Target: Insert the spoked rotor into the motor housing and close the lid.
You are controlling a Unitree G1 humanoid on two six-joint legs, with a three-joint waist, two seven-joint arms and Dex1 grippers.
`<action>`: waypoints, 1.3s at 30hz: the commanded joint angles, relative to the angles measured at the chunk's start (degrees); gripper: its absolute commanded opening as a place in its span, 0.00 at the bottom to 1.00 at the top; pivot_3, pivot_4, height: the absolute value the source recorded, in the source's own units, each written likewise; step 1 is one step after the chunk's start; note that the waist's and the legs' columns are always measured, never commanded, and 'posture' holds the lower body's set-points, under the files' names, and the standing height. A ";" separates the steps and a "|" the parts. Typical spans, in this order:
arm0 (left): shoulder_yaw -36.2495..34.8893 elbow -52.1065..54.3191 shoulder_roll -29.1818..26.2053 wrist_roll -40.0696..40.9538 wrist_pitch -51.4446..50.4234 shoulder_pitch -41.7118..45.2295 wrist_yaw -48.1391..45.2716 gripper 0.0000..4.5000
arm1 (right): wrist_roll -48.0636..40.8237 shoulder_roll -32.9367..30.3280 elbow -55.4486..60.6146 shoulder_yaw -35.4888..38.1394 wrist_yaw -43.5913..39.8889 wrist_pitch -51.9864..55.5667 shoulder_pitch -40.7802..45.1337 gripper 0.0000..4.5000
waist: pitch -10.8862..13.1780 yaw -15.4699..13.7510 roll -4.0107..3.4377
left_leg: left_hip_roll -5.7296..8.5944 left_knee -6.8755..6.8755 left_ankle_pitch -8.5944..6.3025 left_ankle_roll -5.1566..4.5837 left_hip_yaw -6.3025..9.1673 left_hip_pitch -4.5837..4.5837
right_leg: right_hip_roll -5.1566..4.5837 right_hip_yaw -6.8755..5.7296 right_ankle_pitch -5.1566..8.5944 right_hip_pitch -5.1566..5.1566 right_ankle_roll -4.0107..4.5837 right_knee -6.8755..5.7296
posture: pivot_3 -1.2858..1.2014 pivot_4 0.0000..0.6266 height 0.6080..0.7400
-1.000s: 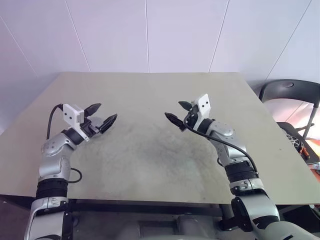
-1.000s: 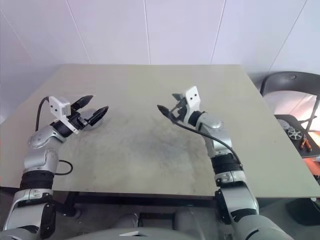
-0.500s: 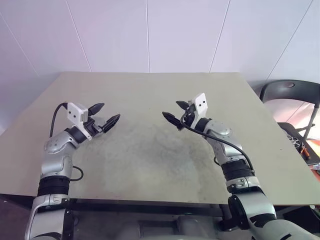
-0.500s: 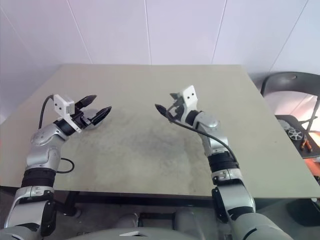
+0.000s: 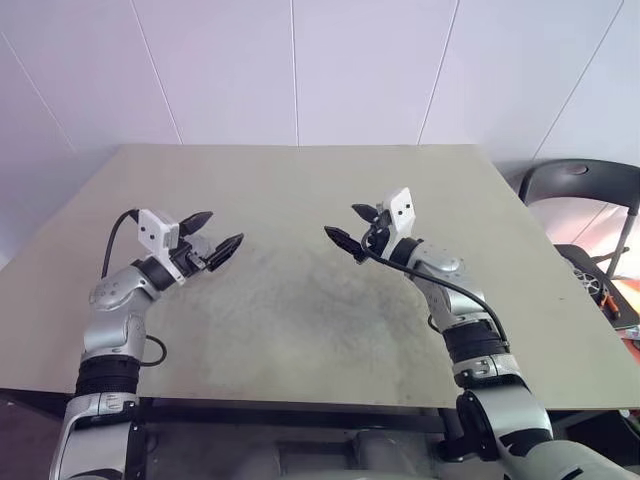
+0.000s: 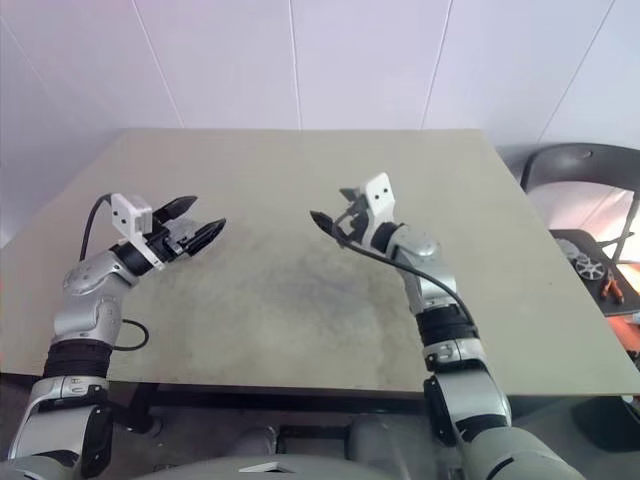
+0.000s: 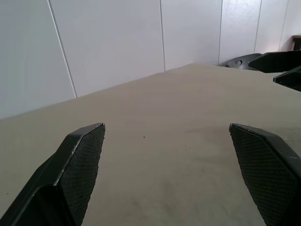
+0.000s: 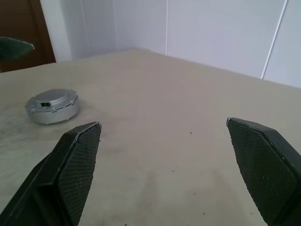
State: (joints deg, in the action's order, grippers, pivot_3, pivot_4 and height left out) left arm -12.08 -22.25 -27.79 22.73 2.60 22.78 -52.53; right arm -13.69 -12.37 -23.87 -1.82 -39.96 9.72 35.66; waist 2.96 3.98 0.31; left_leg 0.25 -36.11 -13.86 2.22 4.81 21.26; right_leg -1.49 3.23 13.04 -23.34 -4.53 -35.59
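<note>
The motor housing [image 8: 51, 106] is a short round silver cup resting on the table, with the grey lid [image 8: 51, 99] lying flat on top of it; a small dark mark shows on the lid. The spoked rotor is out of view. My left gripper [image 5: 218, 230] hovers open over the table's left part, and one of its fingertips [image 8: 14, 47] hangs just above and beyond the housing. Over the table's middle my right gripper [image 5: 343, 222] stands open, pointing left toward the housing from a good distance. Both hold nothing.
The beige table [image 5: 300, 310] has a darker scuffed patch in its middle. A black chair [image 5: 580, 185] with tools [image 5: 605, 285] on it stands off its right edge. White wall panels rise behind the far edge.
My left gripper has drifted a little toward the table's middle. The right gripper has hardly moved, and both stay open.
</note>
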 commanded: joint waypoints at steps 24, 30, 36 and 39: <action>1.75 1.69 0.43 -0.43 -0.80 1.62 0.16 1.00 | 2.62 -0.63 3.31 -1.32 0.09 0.19 -0.03 0.99 | 0.00 -0.01 0.00 | 0.00 0.00 0.00 0.00 0.00 -0.01 | 0.00 0.00 -0.01 0.00 -0.02 -0.01 | 0.52 0.00 1.00; 1.82 1.58 0.49 -0.50 -0.63 1.49 0.13 1.00 | 2.72 -1.07 3.68 -1.13 -0.05 0.41 -0.21 0.99 | 0.00 0.01 0.00 | 0.00 0.00 0.00 0.00 0.00 -0.01 | 0.00 0.00 -0.02 0.00 -0.03 -0.01 | 0.52 0.00 1.00; 1.80 1.59 0.63 -0.66 -0.45 1.53 0.22 1.00 | 2.83 -1.03 3.49 -1.18 -0.09 0.35 0.02 0.99 | 0.00 -0.01 0.00 | 0.00 0.00 0.00 0.00 0.00 -0.01 | 0.00 0.00 -0.01 0.01 -0.01 -0.01 | 0.52 0.00 1.00; 1.78 1.64 0.65 -0.87 -0.24 1.58 0.34 1.00 | 2.90 -0.94 3.26 -1.19 -0.04 0.24 0.27 0.99 | 0.00 -0.01 0.00 | 0.00 0.00 0.00 0.00 0.00 -0.01 | 0.00 0.00 -0.01 0.01 -0.02 -0.01 | 0.52 0.00 1.00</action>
State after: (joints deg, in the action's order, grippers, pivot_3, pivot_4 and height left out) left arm -9.98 -21.54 -26.85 21.91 1.54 22.82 -52.30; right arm -10.61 -12.96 -22.78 -3.23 -39.90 10.92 34.69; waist 2.96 3.97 0.31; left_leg 0.25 -36.12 -13.86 2.22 4.81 21.25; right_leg -1.49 3.23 13.02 -23.34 -4.56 -35.60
